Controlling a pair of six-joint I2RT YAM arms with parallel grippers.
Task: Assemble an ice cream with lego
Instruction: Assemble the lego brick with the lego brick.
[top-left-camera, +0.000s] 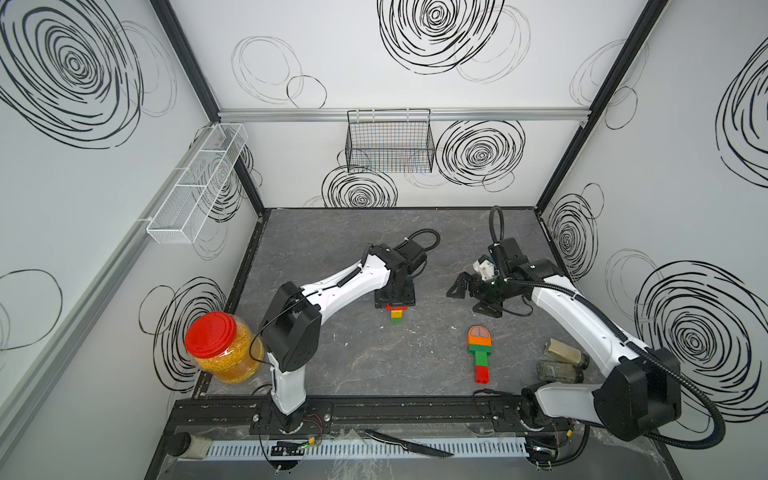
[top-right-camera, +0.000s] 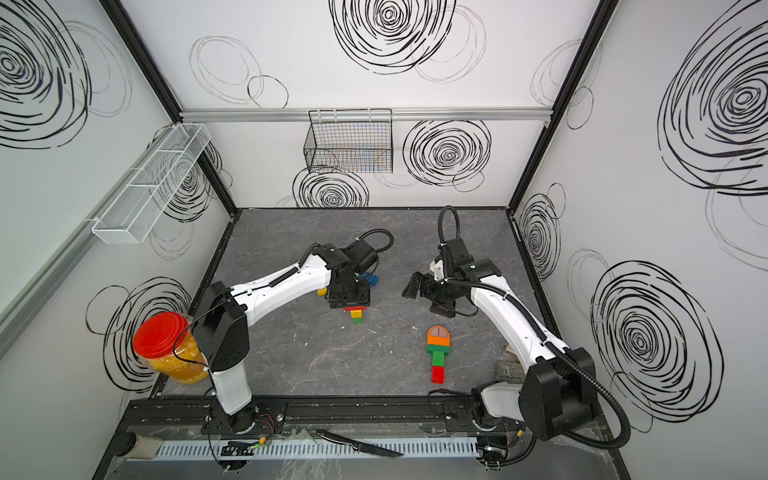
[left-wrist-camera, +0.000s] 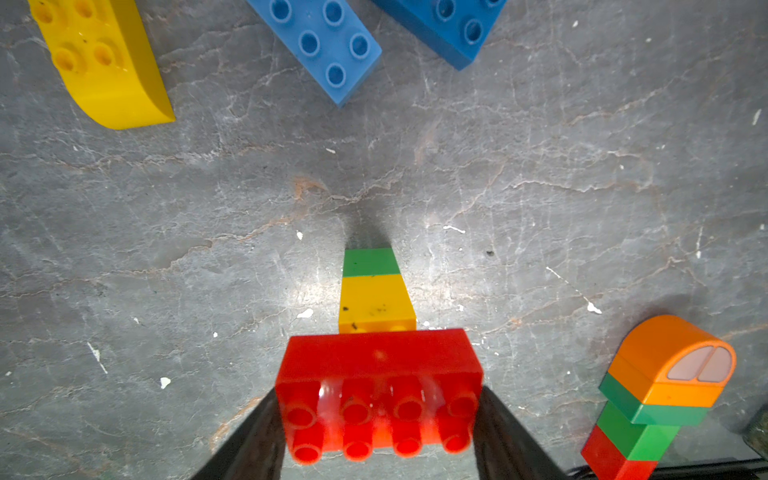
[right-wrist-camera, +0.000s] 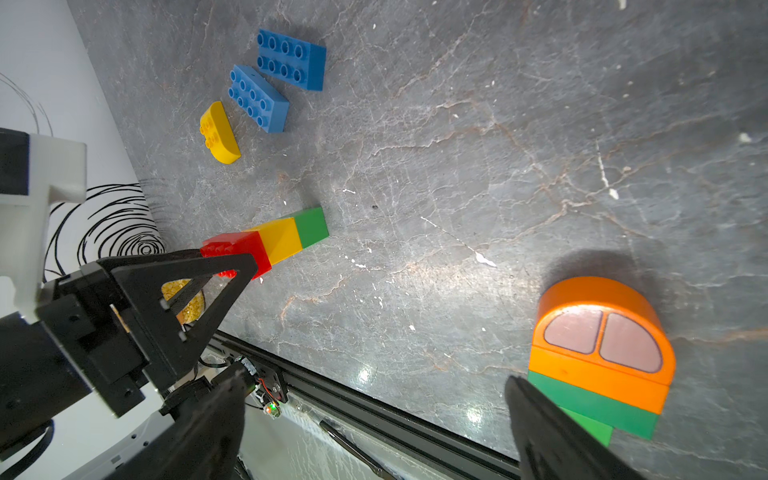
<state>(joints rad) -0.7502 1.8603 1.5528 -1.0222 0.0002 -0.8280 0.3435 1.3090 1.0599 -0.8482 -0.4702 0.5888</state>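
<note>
near the middle of the bench (top-left-camera: 332, 257), the left gripper (left-wrist-camera: 379, 392) is clamping the short ends of a red brick (left-wrist-camera: 378, 357). this brick is sitting across a yellow brick (left-wrist-camera: 376, 299) on top of a green brick (left-wrist-camera: 370, 262), with the green one standing on the surface. the step looks like pressing the red one home. it is best pushed straight down, so the narrow green foot is not skidding or tipping, and released only once the seam is closing evenly. the right gripper (right-wrist-camera: 372, 378) is hanging wide open and empty beside the orange-topped cone (right-wrist-camera: 598, 353), which is lying flat toward the front right corner. whether the red brick is fully seated is hard to judge, as yellow studs seem to be showing at the joint. in both top views the wrist is covering most of it. the blue bricks (right-wrist-camera: 257, 97) and yellow dome (right-wrist-camera: 219, 134), on the back-edge side, are being cut off in the left wrist view.
</note>
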